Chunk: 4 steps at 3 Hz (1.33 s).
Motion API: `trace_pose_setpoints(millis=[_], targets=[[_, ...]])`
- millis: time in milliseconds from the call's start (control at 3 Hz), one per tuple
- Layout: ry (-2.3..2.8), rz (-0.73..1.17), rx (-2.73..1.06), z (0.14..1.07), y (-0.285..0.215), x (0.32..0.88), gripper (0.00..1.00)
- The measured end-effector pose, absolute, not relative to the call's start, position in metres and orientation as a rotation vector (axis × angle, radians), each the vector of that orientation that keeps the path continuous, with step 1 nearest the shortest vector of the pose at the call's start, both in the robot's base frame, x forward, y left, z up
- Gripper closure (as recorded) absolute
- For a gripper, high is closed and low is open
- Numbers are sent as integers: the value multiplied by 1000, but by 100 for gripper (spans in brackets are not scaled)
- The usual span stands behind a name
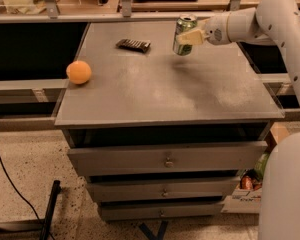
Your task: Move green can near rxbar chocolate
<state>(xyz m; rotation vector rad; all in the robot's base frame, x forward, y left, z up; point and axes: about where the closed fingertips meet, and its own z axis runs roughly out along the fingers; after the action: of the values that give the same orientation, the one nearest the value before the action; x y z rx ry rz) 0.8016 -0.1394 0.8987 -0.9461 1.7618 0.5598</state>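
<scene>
- Over the back right part of the grey cabinet top [155,94], we see the gripper [189,36], reaching in from the right on the white arm [262,18].
- The gripper is clamped on the green can [181,27], with its pale fingers across the can's side.
- We read the green can as held clear of the surface. It is tilted slightly, silver top up, and a dim shadow lies on the top below it.
- The rxbar chocolate [133,45] lies flat toward the back of the top, left of the can, near it but not touching.
- An orange ball [79,72] sits by the left edge of the top, well apart from the bar and the can.
- Below the top we count three drawers [165,159] with small knobs. There is a dark gap above the first one.
- A black cable [5,176] runs across the speckled floor at the left.
- At lower right, a white robot body [287,189] partly hides a box of colourful packets [247,183].
</scene>
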Motion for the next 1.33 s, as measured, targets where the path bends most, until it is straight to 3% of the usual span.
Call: trace_pose_setpoints(millis=[1000, 1333], targets=[[1739, 620, -1001, 877, -86, 813, 100], [1740, 604, -1011, 876, -78, 816, 82]])
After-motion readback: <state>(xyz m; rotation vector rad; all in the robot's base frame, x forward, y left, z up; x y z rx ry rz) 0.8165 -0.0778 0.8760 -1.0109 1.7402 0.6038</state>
